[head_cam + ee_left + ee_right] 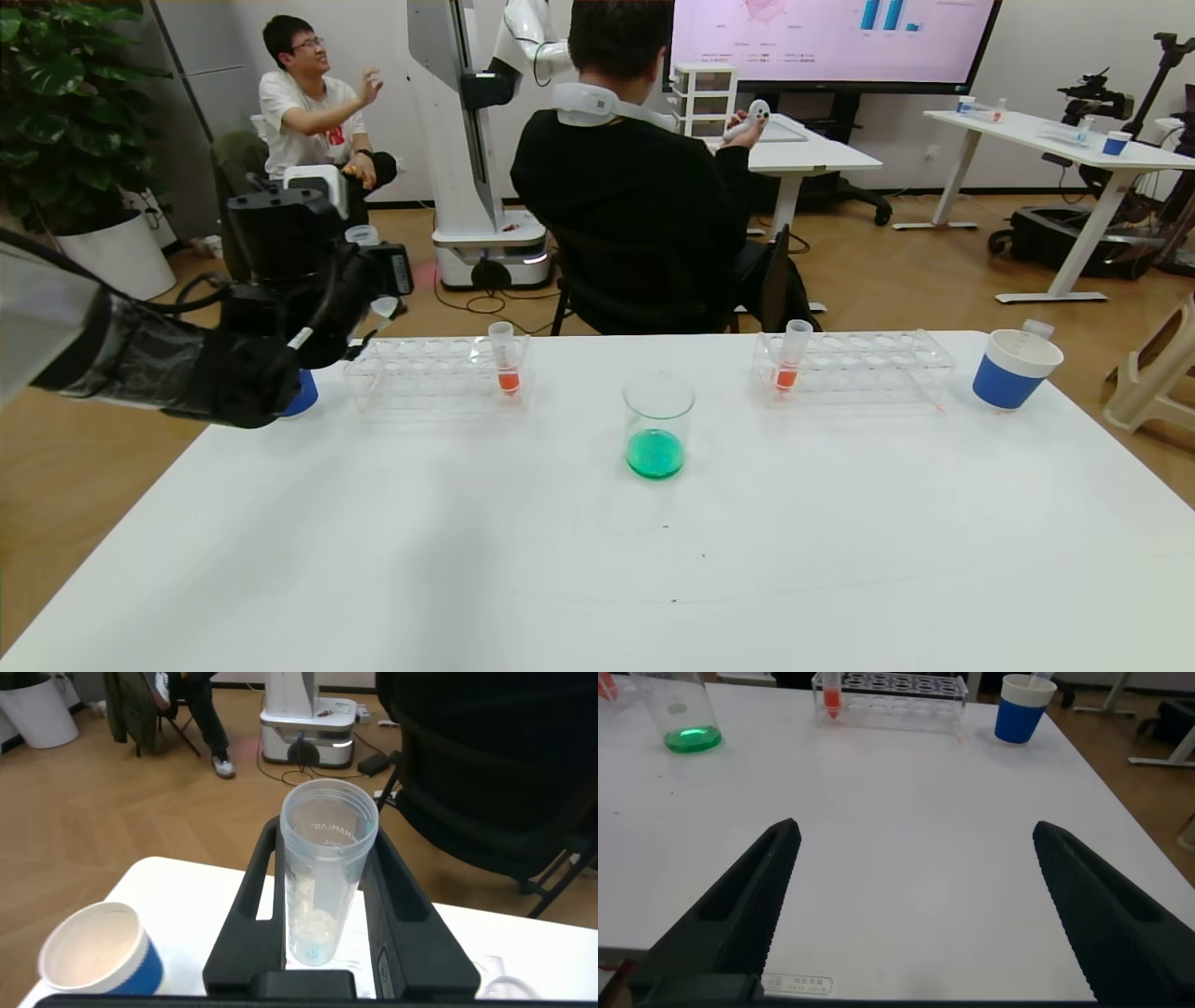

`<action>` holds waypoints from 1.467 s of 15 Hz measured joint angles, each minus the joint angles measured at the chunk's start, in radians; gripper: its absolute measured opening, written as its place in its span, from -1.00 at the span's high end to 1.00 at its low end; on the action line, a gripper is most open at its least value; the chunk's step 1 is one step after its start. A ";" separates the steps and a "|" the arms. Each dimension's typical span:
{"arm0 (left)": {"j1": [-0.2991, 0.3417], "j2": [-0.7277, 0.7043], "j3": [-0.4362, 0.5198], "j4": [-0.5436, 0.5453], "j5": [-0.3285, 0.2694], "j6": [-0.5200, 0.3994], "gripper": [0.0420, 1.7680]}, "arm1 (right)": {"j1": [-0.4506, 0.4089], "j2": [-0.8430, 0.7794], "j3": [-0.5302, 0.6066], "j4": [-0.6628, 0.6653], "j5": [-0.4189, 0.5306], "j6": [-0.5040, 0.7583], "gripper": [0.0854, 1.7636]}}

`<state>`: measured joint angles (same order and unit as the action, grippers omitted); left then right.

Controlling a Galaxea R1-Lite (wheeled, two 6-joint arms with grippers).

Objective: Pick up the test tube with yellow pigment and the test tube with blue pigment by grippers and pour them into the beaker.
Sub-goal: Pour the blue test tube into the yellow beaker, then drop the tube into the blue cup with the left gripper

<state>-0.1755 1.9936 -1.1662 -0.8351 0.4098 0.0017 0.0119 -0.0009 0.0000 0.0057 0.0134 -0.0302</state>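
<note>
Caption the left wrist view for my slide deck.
Left gripper holds a drained test tube beside a blue cup.

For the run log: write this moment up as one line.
left tool: shut on emptied test tube, above blue cup | right tool: open, empty, over table | beaker: green liquid

Your black two-fingered left end effector (322, 905) is raised at the far left, clamped tight; your right end effector (915, 905) hovers low, spread wide.

left gripper (369, 303): black, white box, cables | right gripper (915, 905): black ridged fingers
</note>
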 joint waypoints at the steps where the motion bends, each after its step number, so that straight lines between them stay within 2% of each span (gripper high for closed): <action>1: 0.046 -0.014 0.029 -0.011 -0.028 0.000 0.47 | 0.000 0.000 0.000 0.000 0.000 0.000 -0.97; 5: 0.208 -0.038 0.091 -0.032 -0.105 -0.009 0.47 | 0.000 0.000 0.000 0.000 0.000 0.000 -0.97; 8: 0.286 -0.021 0.093 -0.076 -0.151 -0.009 0.47 | 0.000 0.000 0.000 0.000 0.000 0.000 -0.97; 11: 0.311 0.016 0.084 -0.089 -0.148 -0.010 0.47 | 0.000 0.000 0.000 0.000 0.000 0.000 -0.97; 15: 0.332 0.110 0.039 -0.163 -0.139 -0.006 0.47 | 0.000 0.000 0.000 0.000 0.000 0.000 -0.97; 19: 0.373 0.196 -0.028 -0.167 -0.140 -0.009 0.47 | 0.000 0.000 0.000 0.000 0.000 0.000 -0.97; 22: 0.390 0.237 -0.033 -0.171 -0.144 -0.012 0.47 | 0.000 0.000 0.000 0.000 0.000 0.000 -0.97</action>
<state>0.2145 2.2306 -1.1987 -1.0057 0.2655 -0.0104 0.0119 -0.0009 0.0000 0.0062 0.0130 -0.0302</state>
